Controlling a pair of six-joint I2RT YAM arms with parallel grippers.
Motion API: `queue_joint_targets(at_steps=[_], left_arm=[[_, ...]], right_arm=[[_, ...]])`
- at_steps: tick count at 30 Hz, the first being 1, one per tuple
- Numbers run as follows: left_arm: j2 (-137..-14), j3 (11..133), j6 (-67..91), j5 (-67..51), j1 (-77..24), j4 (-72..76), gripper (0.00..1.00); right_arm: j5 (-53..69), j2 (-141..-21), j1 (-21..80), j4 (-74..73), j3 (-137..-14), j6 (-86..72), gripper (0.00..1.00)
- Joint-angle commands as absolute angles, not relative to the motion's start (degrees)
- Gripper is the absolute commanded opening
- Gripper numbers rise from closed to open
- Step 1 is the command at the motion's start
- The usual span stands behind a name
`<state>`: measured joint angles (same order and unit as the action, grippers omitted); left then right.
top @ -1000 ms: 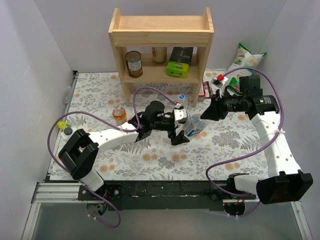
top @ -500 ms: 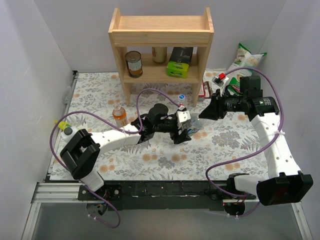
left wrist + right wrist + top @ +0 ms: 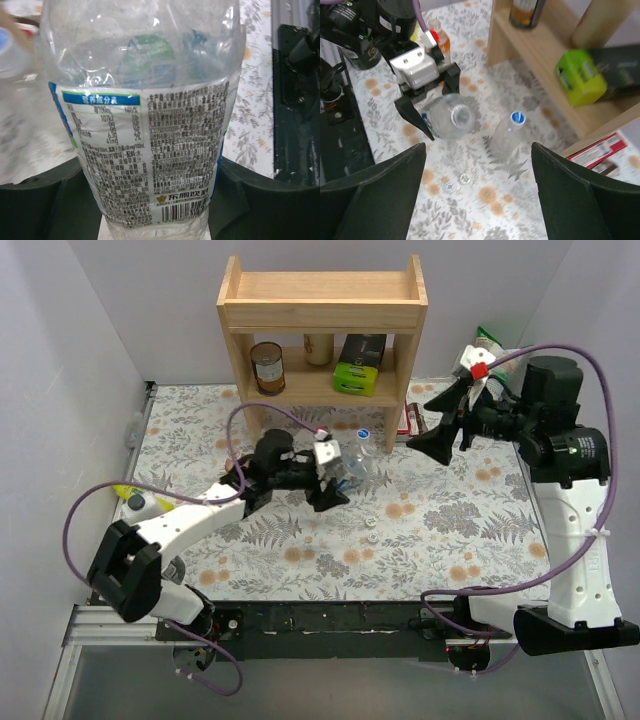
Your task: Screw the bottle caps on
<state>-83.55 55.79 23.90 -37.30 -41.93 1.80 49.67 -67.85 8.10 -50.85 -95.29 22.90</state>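
Note:
My left gripper (image 3: 337, 478) (image 3: 150, 202) is shut on the labelled clear bottle (image 3: 150, 125) (image 3: 451, 117), which it holds tilted over the mat. The bottle's neck (image 3: 461, 116) is open, with no cap on it. The plain clear bottle (image 3: 363, 452) (image 3: 506, 137) stands beside it with a blue cap (image 3: 364, 433) (image 3: 518, 118) on. The orange bottle (image 3: 440, 45), pale on top, shows only in the right wrist view, behind the left gripper. Two small white round pieces (image 3: 449, 187) (image 3: 465, 177) lie on the mat; both show from above (image 3: 370, 523). My right gripper (image 3: 442, 422) (image 3: 477, 200) hangs high, open and empty.
A wooden shelf (image 3: 320, 340) at the back holds a brown tin (image 3: 266, 367) and a green box (image 3: 357, 375). A red box (image 3: 410, 420) leans by its right leg, and a snack bag (image 3: 495, 350) lies at the back right. A white squeeze bottle (image 3: 135, 500) rests at the left edge.
My left gripper closed on the lying labelled bottle and carried it left and back. My right gripper opened and rose up.

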Motion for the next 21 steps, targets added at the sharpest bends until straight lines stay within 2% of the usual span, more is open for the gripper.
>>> queue_joint_targets(at_steps=[1,3,4,6,7,8,9,11,15,21], left_arm=[[-70.3,54.6,22.0,-43.4,-36.4,-4.8,0.00],[-64.8,53.6,21.9,-44.3,-35.7,-5.9,0.00],[-62.8,51.9,22.1,-44.6,-35.7,-6.1,0.00],[-60.1,50.3,25.1,-41.7,-35.7,-5.5,0.00],[-57.9,48.3,29.0,-40.7,-35.1,-4.3,0.00],[-57.0,47.3,30.8,-41.7,-31.8,-3.5,0.00],[-56.0,46.3,32.0,-43.7,-30.3,-3.1,0.00],[-54.0,45.5,31.6,-44.0,-27.9,-4.9,0.00],[-52.6,46.2,33.1,-46.7,-23.4,-7.0,0.00],[-52.1,44.0,35.8,-47.9,-19.7,-4.1,0.00]], right_arm=[[50.2,-72.5,8.3,-57.9,-102.8,29.1,0.81],[51.6,-76.6,9.6,-68.1,-104.3,40.8,0.72],[49.2,-77.2,13.8,-69.2,-102.7,43.5,0.67],[40.6,-77.3,18.9,-70.3,-94.7,52.6,0.65],[38.2,-77.0,23.9,-68.7,-91.4,54.6,0.64],[34.3,-75.9,26.2,-67.5,-84.9,56.2,0.64],[33.3,-75.4,28.1,-65.9,-82.0,57.2,0.68],[31.1,-74.1,32.8,-59.6,-76.3,58.7,0.68],[29.2,-74.6,39.0,-53.4,-65.9,62.6,0.59],[25.1,-77.7,44.4,-45.4,-58.7,67.1,0.54]])
